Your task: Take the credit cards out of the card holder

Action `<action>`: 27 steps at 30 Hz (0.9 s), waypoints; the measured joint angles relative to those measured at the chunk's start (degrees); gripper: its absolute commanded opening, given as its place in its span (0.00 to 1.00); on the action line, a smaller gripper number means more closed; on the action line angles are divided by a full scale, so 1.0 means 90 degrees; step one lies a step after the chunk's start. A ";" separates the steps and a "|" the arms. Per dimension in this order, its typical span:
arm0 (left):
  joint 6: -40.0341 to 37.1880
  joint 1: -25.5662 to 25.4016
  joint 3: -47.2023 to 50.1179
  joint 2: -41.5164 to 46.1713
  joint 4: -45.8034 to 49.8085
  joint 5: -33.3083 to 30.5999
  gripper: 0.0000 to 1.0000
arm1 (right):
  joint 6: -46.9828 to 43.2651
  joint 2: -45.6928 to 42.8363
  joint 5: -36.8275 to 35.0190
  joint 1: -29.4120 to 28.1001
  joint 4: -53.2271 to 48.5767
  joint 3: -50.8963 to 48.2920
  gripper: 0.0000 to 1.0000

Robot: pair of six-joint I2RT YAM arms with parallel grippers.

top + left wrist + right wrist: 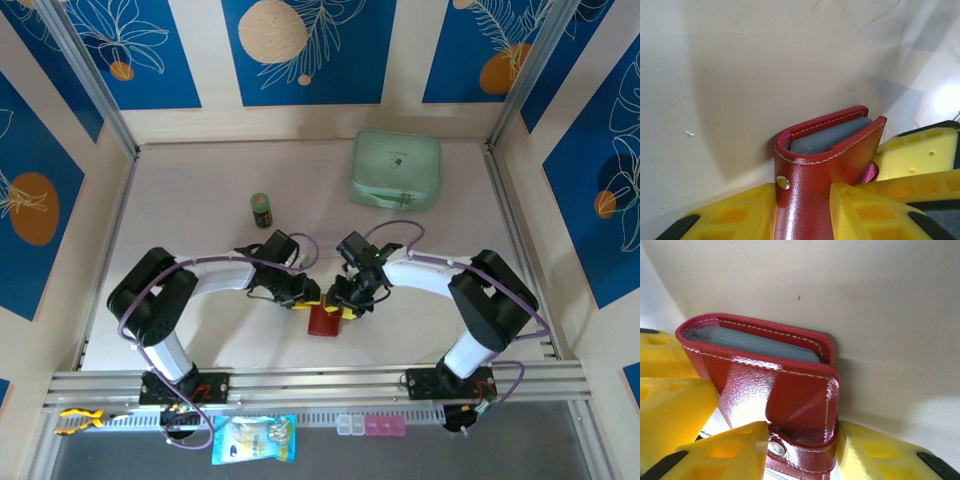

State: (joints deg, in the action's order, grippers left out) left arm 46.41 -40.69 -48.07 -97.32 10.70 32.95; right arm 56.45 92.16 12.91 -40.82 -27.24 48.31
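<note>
We start closest in, where our left hand (pixel 805 202) has its yellow fingers (pixel 735 215) pressed against either side of the red card holder (pixel 830 150), partly closed and gripping it near the fold. Just beside it, our right hand (pixel 800 445) is closed to about the same width on the opposite end of the holder, one finger on each side of the snap tab (pixel 790 452). The holder sits upright between our two hands, low over the surface (pixel 200 200).

We judge the task barely begun. The holder is folded shut and the tab looks fastened. Grey card sleeves (pixel 755 342) show at the open edge, but we can see no credit cards, in or out. Unsnapping, opening and pulling out every card are all left to do.

Beyond our hands stand a small green bottle (pixel 261 209) and, farther off, a mint-green zip case (pixel 395 170).
</note>
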 measured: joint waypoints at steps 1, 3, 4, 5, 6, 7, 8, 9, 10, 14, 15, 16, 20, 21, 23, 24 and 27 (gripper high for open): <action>0.0015 0.0000 -0.0024 -0.0002 0.0002 -0.0024 0.31 | -0.0027 0.0002 0.0000 0.0051 -0.0005 0.0019 0.39; 0.0032 0.0007 -0.0097 -0.0032 0.0002 -0.0075 0.31 | -0.0083 0.0032 -0.0002 0.0158 -0.0053 0.0107 0.39; 0.0032 0.0019 -0.0153 -0.0070 0.0000 -0.0119 0.30 | -0.0124 0.0068 -0.0010 0.0228 -0.0090 0.0182 0.39; 0.0032 0.0036 -0.0206 -0.0117 -0.0002 -0.0163 0.30 | -0.0168 0.0100 -0.0027 0.0282 -0.0112 0.0248 0.39; 0.0032 0.0066 -0.0272 -0.0177 -0.0002 -0.0192 0.30 | -0.0221 0.0138 -0.0029 0.0357 -0.0131 0.0318 0.39; 0.0032 0.0097 -0.0325 -0.0228 -0.0002 -0.0214 0.30 | -0.0257 0.0168 -0.0027 0.0418 -0.0141 0.0374 0.39; 0.0032 0.0134 -0.0381 -0.0296 -0.0010 -0.0221 0.30 | -0.0301 0.0202 -0.0027 0.0483 -0.0146 0.0427 0.39; 0.0034 0.0168 -0.0442 -0.0364 -0.0022 -0.0219 0.30 | -0.0345 0.0231 -0.0022 0.0539 -0.0141 0.0476 0.39; 0.0051 0.0192 -0.0495 -0.0430 -0.0049 -0.0216 0.30 | -0.0389 0.0257 -0.0027 0.0595 -0.0151 0.0527 0.39; 0.0109 0.0255 -0.0673 -0.0588 -0.0083 -0.0240 0.30 | -0.0578 0.0430 -0.0029 0.0760 -0.0231 0.0724 0.39; 0.0126 0.0260 -0.0682 -0.0588 -0.0095 -0.0267 0.30 | -0.0622 0.0471 -0.0029 0.0789 -0.0253 0.0763 0.39; 0.0129 0.0260 -0.0690 -0.0588 -0.0097 -0.0291 0.30 | -0.0656 0.0495 -0.0029 0.0801 -0.0265 0.0789 0.39; 0.0146 0.0321 -0.0690 -0.0580 -0.0097 -0.0345 0.31 | -0.0840 0.0537 -0.0204 0.0799 -0.0481 0.0979 0.39; 0.0146 0.0347 -0.0687 -0.0559 -0.0092 -0.0376 0.32 | -0.0896 0.0534 -0.0306 0.0780 -0.0566 0.1056 0.40; 0.0143 0.0369 -0.0670 -0.0469 -0.0092 -0.0442 0.32 | -0.0986 0.0525 -0.0537 0.0707 -0.0736 0.1205 0.41; 0.0143 0.0384 -0.0646 -0.0384 -0.0085 -0.0488 0.32 | -0.1037 0.0505 -0.0675 0.0644 -0.0838 0.1277 0.41; 0.0141 0.0457 -0.0563 -0.0114 -0.0073 -0.0627 0.31 | -0.1127 0.0437 -0.1117 0.0357 -0.1280 0.1549 0.40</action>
State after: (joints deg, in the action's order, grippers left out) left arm 47.68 -36.58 -53.15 -98.35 10.04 27.31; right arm 46.30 96.09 2.85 -37.60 -38.76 62.26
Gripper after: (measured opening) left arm 0.315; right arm 0.406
